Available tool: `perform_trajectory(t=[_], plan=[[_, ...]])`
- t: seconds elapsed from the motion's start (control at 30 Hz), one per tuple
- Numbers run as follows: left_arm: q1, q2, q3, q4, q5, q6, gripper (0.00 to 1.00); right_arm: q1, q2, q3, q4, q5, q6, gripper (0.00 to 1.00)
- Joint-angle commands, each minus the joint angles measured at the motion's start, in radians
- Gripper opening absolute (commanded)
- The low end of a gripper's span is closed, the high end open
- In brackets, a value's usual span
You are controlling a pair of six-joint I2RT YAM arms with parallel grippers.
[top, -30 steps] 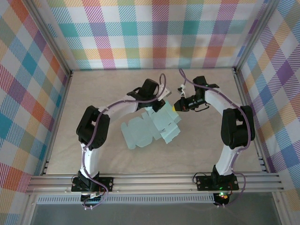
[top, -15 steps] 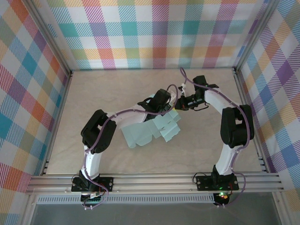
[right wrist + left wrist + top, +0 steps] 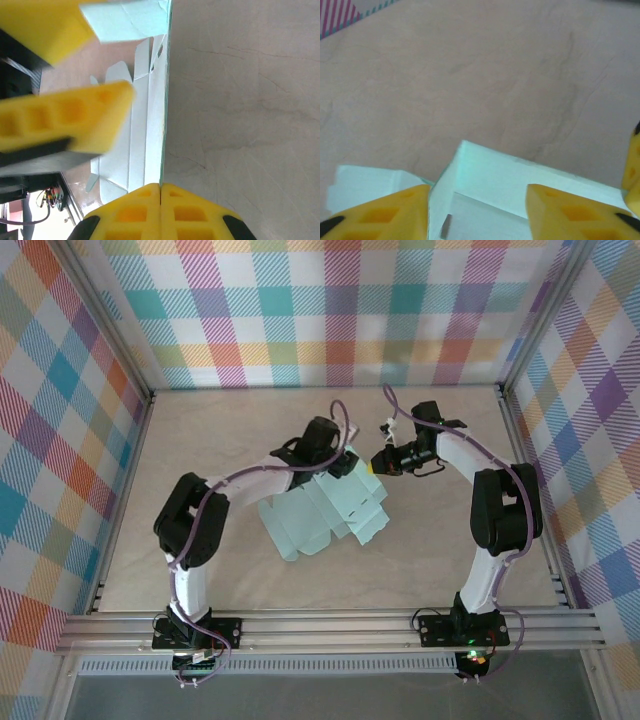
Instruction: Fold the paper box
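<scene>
Top external view: the paper box (image 3: pixel 325 512) lay near the middle of the table (image 3: pixel 214 567). It was a pale green card, partly folded, with creased panels and flaps spread toward the near left and one end lifted at the far right. The left gripper (image 3: pixel 345 462) hung over that lifted end, and the right gripper (image 3: pixel 378 462) met the same end from the right, so the two tools were close together.

In the left wrist view the left gripper (image 3: pixel 477 200) stood partly open. Its yellow fingers (image 3: pixel 380 212) were set apart, one on each side of a raised fold of the card (image 3: pixel 510 175). Whether either finger touched the card could not be told.

In the right wrist view the right gripper (image 3: pixel 160 192) was closed, pad against pad. The thin upright edge of the card (image 3: pixel 150 100) ran straight into the seam between the pads, so it was pinched there. The other tool's fingers (image 3: pixel 65 125) showed blurred and apart at the upper left, over the card.
</scene>
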Motion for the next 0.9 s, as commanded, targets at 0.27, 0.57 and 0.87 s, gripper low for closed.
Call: perform_trajectory(t=[0.27, 0.57, 0.87], plan=[[0.228, -0.188, -0.210, 0.121, 0.424, -0.156, 0.75, -0.037, -0.065, -0.035, 0.002, -0.045, -0.099, 0.00], [0.335, -0.139, -0.275, 0.053, 0.693, -0.010, 0.75, -0.089, -0.114, -0.052, 0.013, -0.150, -0.125, 0.00], [0.369, 0.003, -0.169, -0.046, 0.799, 0.042, 0.66, -0.091, -0.117, -0.050, -0.028, -0.209, -0.170, 0.00]])
